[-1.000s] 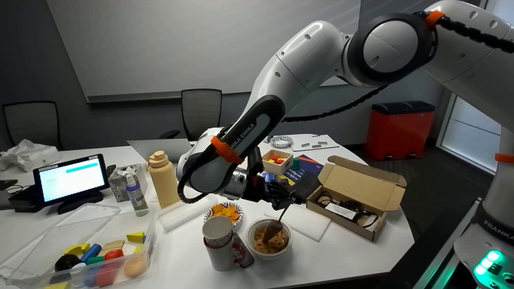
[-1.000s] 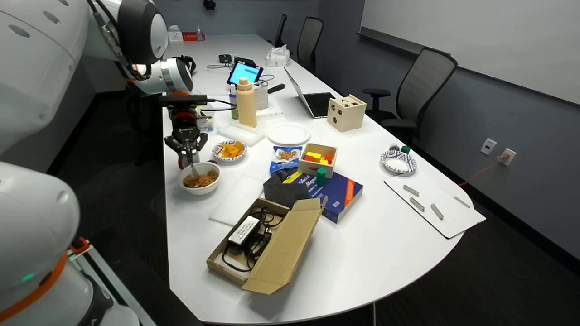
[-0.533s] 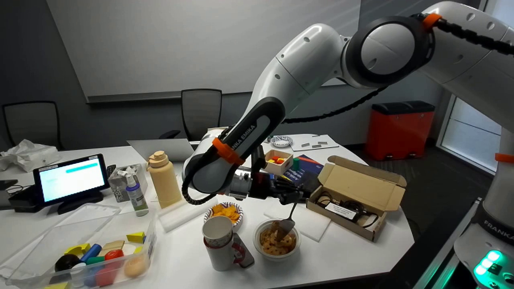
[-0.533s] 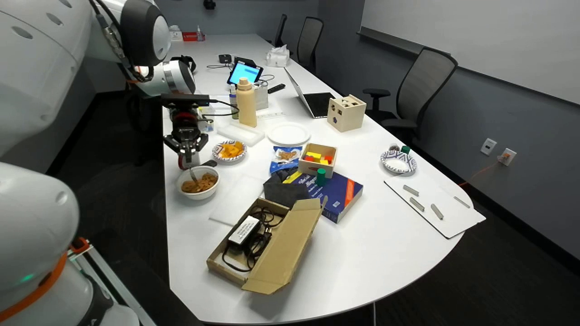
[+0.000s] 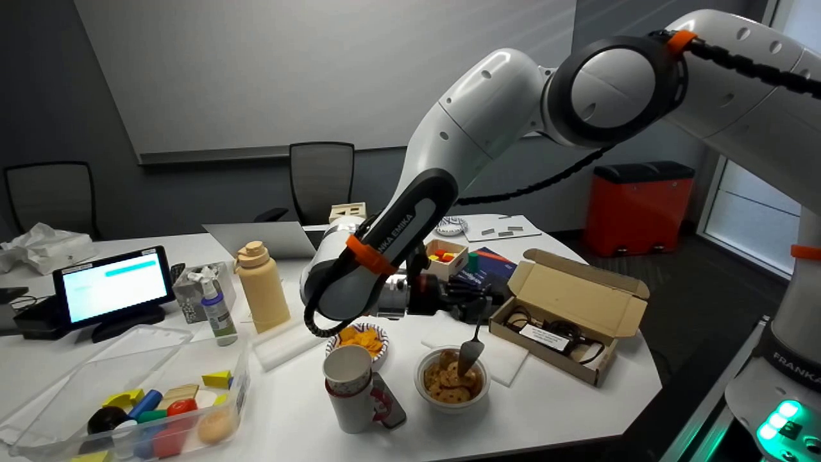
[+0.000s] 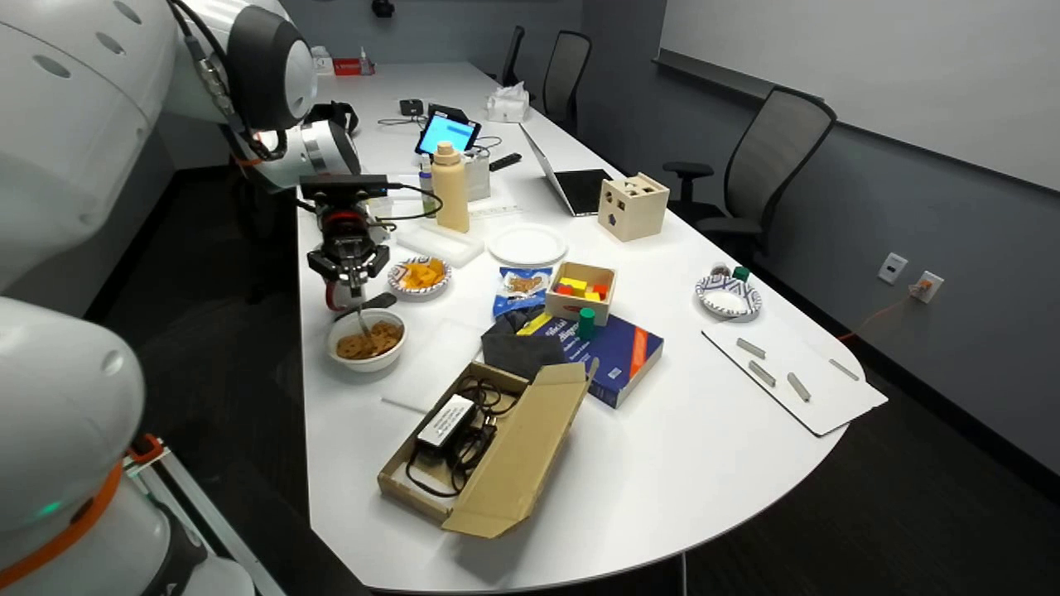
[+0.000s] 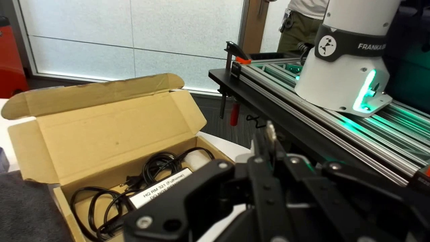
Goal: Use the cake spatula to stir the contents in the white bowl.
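At left in an exterior view stands a beige bottle (image 5: 264, 289), then come stacked cups (image 5: 350, 393), with a patterned dish (image 5: 385, 340) of yellow-orange chips (image 5: 360, 339) behind them (a snack outside the assignment). To the right sits the white bowl (image 5: 450, 409), the tip of a tilted cake spatula (image 5: 471, 353) down among its contents (image 5: 448, 385), loose orange-brown pieces; how deep the blade goes cannot be told. Over the bowl in both exterior views, the gripper (image 6: 355, 283) has its fingers clamped on the spatula's handle, while an open cardboard box (image 5: 577, 292) lies further right. Stirring appears to be the step in hand, with the tool gripped and in place; the next move likely calls for a slow, level sweep of the blade inside the rim, gentle enough that the light-looking bowl does not slide.
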### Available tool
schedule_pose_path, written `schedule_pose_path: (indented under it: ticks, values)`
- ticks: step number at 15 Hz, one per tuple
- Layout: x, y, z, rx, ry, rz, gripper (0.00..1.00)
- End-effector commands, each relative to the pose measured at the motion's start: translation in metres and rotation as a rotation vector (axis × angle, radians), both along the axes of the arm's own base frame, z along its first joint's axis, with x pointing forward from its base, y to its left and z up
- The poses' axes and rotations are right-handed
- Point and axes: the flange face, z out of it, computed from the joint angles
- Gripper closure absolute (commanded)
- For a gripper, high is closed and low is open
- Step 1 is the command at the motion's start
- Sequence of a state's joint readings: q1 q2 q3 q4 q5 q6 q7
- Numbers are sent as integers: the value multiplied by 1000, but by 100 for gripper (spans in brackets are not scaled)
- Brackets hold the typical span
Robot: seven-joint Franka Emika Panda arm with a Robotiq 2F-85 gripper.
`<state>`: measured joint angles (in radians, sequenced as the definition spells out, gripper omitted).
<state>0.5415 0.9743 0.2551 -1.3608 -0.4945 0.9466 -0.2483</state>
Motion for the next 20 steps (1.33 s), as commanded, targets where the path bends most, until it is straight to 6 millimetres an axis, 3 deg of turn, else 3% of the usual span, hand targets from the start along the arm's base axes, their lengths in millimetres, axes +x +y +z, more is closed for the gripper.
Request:
schedule_pose_path:
  ticks: [1, 12, 20]
  values:
    - [6, 2, -2, -64, -69, 55, 99]
    - [11, 27, -11, 3, -313, 67, 99]
    - [17, 34, 3, 117, -206, -65, 99]
